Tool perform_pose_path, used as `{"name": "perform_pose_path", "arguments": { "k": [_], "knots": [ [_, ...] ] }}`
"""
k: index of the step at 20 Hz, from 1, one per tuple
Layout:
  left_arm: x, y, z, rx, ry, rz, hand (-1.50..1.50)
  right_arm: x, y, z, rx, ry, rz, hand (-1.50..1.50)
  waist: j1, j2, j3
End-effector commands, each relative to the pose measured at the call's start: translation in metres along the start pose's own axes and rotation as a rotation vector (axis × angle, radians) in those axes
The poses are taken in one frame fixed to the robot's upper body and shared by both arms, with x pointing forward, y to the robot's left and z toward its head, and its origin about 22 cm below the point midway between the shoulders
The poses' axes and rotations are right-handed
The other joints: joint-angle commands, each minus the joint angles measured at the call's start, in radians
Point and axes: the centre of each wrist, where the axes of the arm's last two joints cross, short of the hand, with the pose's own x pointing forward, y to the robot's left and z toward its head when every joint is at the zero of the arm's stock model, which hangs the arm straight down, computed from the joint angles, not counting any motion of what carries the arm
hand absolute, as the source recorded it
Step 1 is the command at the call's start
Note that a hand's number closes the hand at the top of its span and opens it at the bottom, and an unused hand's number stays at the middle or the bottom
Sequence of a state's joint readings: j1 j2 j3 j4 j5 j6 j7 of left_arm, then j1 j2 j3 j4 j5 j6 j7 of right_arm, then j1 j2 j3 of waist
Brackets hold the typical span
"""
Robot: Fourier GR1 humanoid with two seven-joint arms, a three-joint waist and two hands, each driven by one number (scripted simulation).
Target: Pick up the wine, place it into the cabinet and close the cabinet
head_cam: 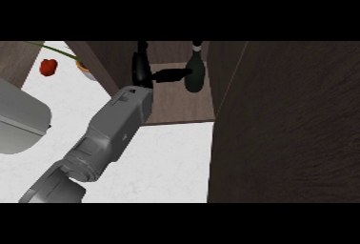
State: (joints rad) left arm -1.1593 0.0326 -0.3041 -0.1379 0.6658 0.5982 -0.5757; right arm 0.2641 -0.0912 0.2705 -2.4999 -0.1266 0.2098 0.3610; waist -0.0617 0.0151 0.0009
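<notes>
The dark green wine bottle (pixel 195 71) stands upright on the brown shelf (pixel 175 109) inside the open cabinet. My left hand (pixel 143 66) is just left of it, reached into the cabinet on a grey forearm that comes up from the lower left. Its fingers (pixel 141 52) point straight up. Its thumb (pixel 171 75) stretches right, and the tip reaches the bottle's side. The hand is open, not curled round the bottle. The right hand does not show.
The cabinet's dark door (pixel 281 124) stands open and fills the right side. A red fruit (pixel 48 66) and a small orange pot (pixel 85 69) with a green stem sit on the white counter (pixel 169 157) at far left. A grey rounded basin (pixel 21 124) lies at the left edge.
</notes>
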Motion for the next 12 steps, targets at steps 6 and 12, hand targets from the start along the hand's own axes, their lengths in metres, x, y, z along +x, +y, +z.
{"name": "perform_pose_path", "arguments": {
  "k": [6, 12],
  "knots": [
    [0.013, -0.001, -0.004, -0.083, -0.084, 0.167, -1.5, 0.038, 0.006, 0.02, -0.006, -0.055, -0.044, -1.5, 0.041, -0.015, -0.001],
    [0.005, -0.009, 0.013, -0.119, -0.115, 0.218, -1.5, 0.05, 0.01, 0.031, -0.016, -0.06, -0.057, -1.5, 0.06, -0.027, -0.001]
  ]
}}
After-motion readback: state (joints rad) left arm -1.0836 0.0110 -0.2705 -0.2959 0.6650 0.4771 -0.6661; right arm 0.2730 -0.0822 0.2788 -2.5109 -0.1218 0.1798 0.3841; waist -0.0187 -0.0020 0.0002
